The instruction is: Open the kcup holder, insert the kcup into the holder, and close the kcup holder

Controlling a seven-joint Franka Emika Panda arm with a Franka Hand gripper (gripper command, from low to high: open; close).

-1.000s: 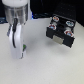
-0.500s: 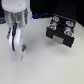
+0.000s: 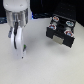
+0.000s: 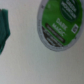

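Note:
The kcup [image 3: 23, 48] is a tiny white pod with a green top, standing on the white table at the exterior view's left. It shows large at the upper right of the wrist view [image 4: 59, 25], its green lid facing the camera. My gripper [image 3: 19, 46] hangs straight down over it, and its two white fingers stand apart, with the pod by the right-hand fingertip. The kcup holder [image 3: 61, 31] is a black box at the exterior view's right, well away from the gripper. Round slots show on its top and a pale handle [image 3: 60, 40] on its front. I cannot tell whether its drawer is pulled out.
The white tabletop [image 3: 45, 65] spreads between the gripper and the holder. A blurred dark green shape [image 4: 4, 31] sits at the edge of the wrist view; I cannot tell what it is. A dark backdrop [image 3: 60, 7] lies behind the holder.
My gripper has come down and a little toward the exterior view's right, closer to the kcup. The holder has not moved.

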